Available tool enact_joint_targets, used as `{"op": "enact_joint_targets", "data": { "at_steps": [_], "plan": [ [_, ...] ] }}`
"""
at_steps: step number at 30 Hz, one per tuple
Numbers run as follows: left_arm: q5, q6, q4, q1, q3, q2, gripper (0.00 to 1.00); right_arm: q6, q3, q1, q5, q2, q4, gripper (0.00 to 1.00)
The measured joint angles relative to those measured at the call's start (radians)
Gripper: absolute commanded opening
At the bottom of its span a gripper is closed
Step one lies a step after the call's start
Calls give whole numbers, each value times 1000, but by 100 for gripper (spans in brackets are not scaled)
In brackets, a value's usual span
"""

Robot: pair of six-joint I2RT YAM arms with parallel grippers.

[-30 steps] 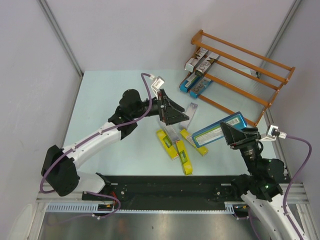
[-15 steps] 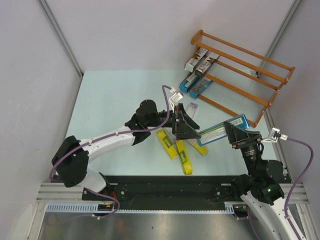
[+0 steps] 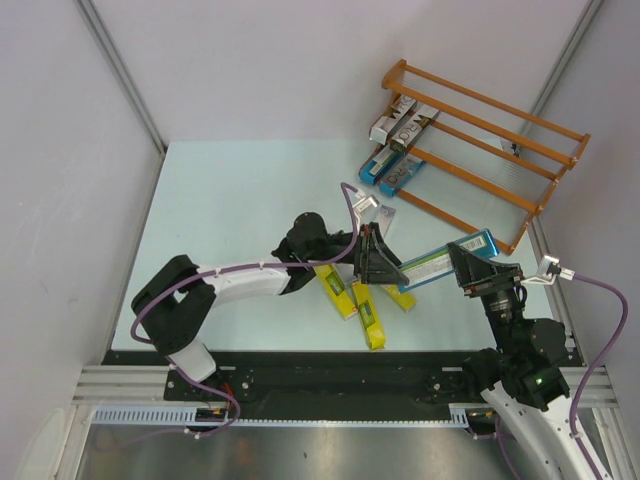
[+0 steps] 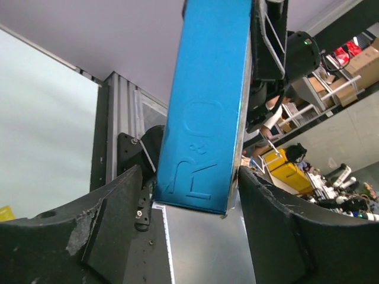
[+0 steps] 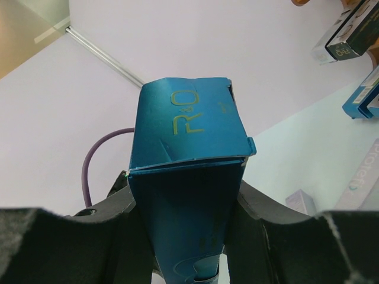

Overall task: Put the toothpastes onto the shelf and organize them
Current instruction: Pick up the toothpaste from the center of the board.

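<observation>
Pale table (image 3: 230, 200) below: my right gripper (image 3: 468, 266) pinches the blue toothpaste carton (image 3: 437, 261) just before the shelf (image 3: 490, 102); my left gripper (image 3: 386, 267) straddles its other end, and I can't tell whether it grips.

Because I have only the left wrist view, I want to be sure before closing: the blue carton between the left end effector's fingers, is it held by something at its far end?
Observer: Yes. The right end effector is clamped on the blue carton and holds it in the air.
Operator: What is lying near it on the table?
Observer: On the table lie three yellow cartons, right by the left end effector.
Operator: And the shelf, is there place on it?
Observer: Yes. Only four cartons sit on the shelf, all at its left end.
</observation>
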Motion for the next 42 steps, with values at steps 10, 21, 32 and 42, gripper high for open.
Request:
{"op": "enact_joint_targets", "data": {
  "at_steps": [10, 21, 32, 42],
  "plan": [
    [21, -52, 129, -36, -31, 10, 48, 6, 8, 2, -10, 0, 2, 29],
    [22, -155, 290, -37, -66, 47, 32, 4, 10, 3, -34, -1, 3, 36],
    [14, -122, 228, -26, -101, 16, 28, -8, 17, 2, 5, -2, 3, 85],
    [-77, -24, 76, 75, -251, -198, 28, -15, 29, 2, 44, -2, -6, 92]
  ]
}}
